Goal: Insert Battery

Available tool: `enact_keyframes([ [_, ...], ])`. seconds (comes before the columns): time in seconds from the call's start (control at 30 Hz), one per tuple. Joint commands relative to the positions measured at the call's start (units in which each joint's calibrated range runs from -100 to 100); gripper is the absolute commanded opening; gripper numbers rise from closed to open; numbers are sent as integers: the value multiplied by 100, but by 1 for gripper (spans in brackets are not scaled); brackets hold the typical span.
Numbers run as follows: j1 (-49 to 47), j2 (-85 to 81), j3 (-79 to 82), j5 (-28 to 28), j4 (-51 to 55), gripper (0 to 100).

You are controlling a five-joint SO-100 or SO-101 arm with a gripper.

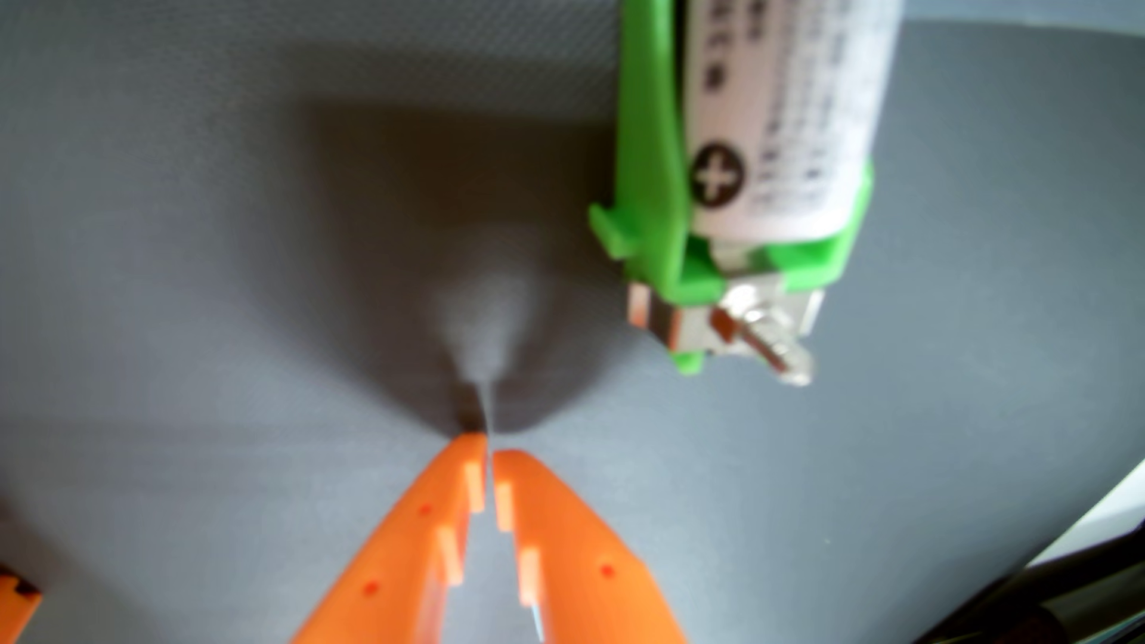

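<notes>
Wrist view shows us a dark grey, finely textured mat (pixel 248 248) covering the tabletop, its pale far edge just showing at the top right corner of the frame. Next in size, our orange plastic two-finger gripper (pixel 489 447) enters from the bottom, tips drawn nearly together with only a sliver of gap, holding nothing, poised over bare mat. Toward the far right side of the mat lies a green plastic battery holder (pixel 650 186); a white cylindrical battery (pixel 787 111) with a black plus mark already sits in its cradle, apparently seated. Smallest, a silvery metal terminal (pixel 768 334) juts from the holder's near end. We judge the risk lies in our closed claw: any sweep rightward could clip that terminal and shove the light holder, or unseat the cell.
</notes>
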Motion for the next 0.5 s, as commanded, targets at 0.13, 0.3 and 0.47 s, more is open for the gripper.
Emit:
enact_keyframes([
  [0.13, 48, -109, 13, 15, -24, 2],
  [0.3, 48, -109, 13, 15, -24, 2],
  [0.47, 48, -109, 13, 15, -24, 2],
])
